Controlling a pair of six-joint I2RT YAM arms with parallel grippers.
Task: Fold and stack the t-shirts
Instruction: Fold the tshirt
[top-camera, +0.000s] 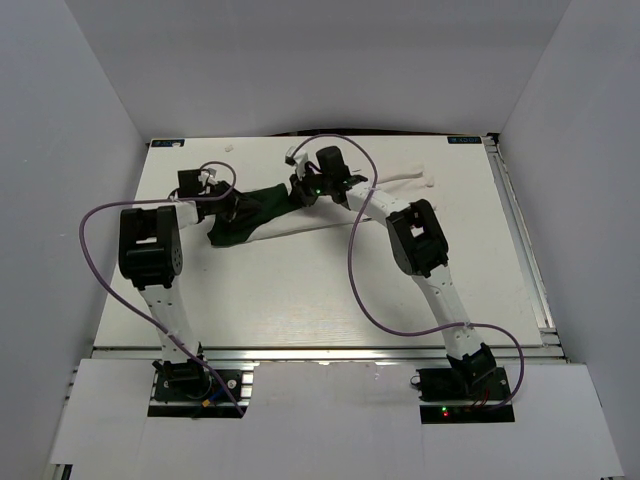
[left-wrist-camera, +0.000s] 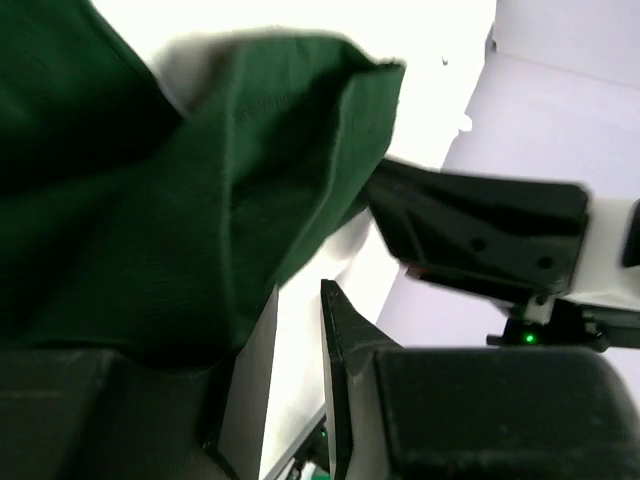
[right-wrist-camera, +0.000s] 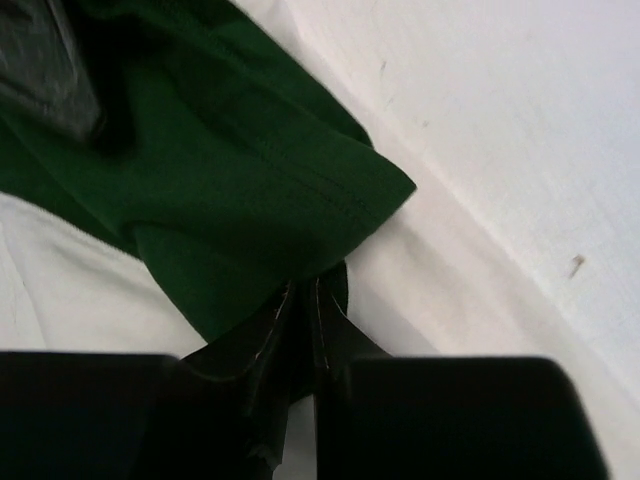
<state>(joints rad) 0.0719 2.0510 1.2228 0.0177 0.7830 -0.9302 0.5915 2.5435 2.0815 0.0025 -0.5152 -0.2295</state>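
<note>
Green t-shirt (top-camera: 255, 208) bunched near the surface's (top-camera: 300, 300) far edge, long axis running left to right between the arms.
Right claw (right-wrist-camera: 303, 300) pinches its right end; left claw (left-wrist-camera: 300, 292) slightly spread, cloth just beside it.

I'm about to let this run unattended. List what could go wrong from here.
1. The right gripper pinches only a thin edge of the green t-shirt; a pull could slip it free.
2. A bare gap shows between the fingers of the left gripper, with cloth beside them, so that side may not be held and the fold could go lopsided.
3. The green t-shirt lies partly over the white t-shirt; dragging it may rumple that one.
</note>
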